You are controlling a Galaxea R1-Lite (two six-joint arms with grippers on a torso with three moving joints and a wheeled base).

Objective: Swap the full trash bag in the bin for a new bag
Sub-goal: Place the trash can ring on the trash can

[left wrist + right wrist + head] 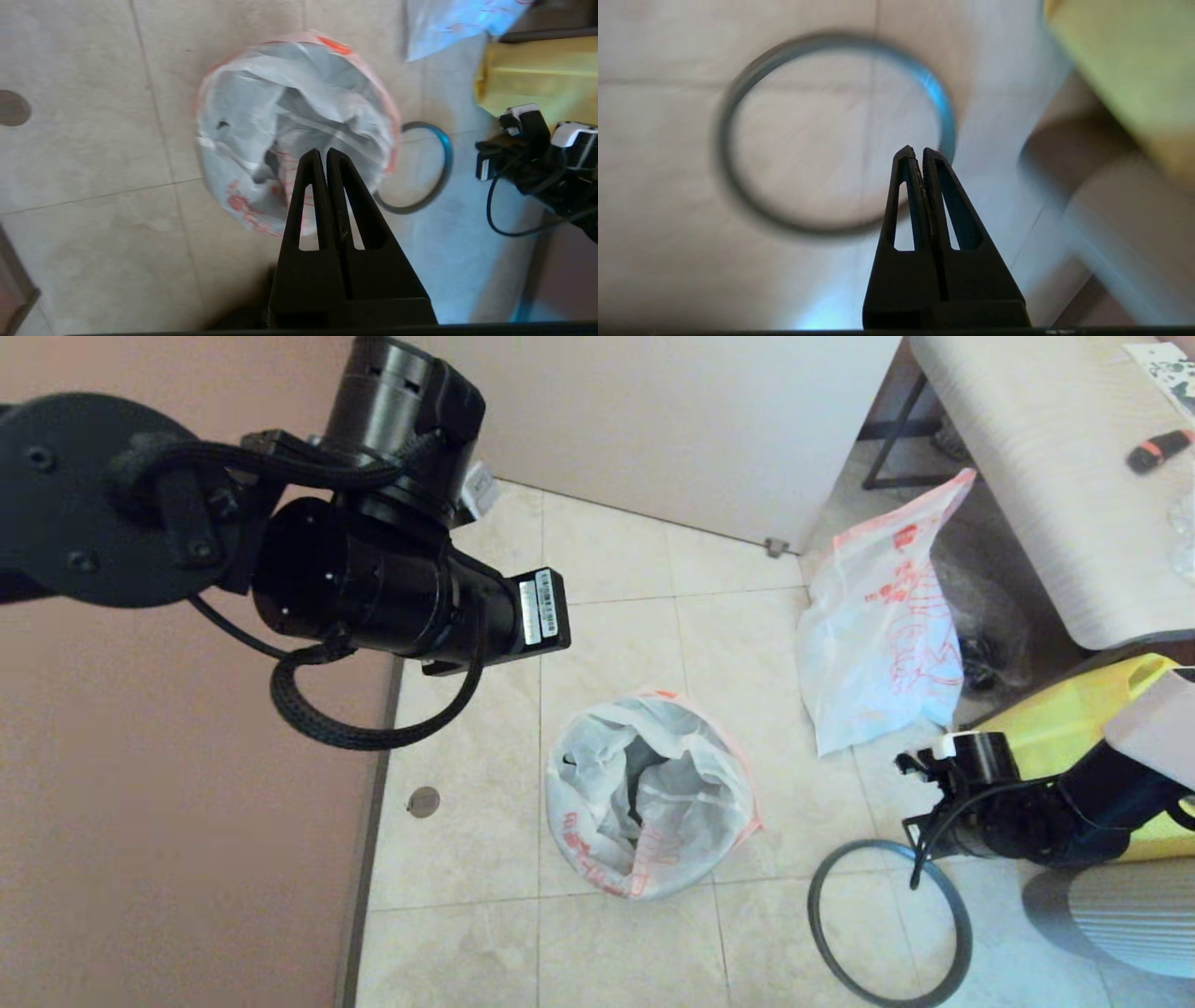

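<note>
Upper left of the head view, the left gripper [323, 156] hangs with fingers pressed together, empty. Centre frame, one bin [597, 845] wears the new bag [644, 793]; its red characters are illegible. Right: the full trash bag [882, 635], one loose hoop [887, 924], and the right gripper [917, 154], pinched closed on nothing.

Beige tiled floor [607, 569] with thin grout lines, glossy in patches. Small round drain cover [423, 801] set near the pinkish-brown wall [168, 821]. Pale panel [672, 420] along the far side. Light wood-grain tabletop [1046, 476] on dark metal legs [892, 439] in the far corner.
</note>
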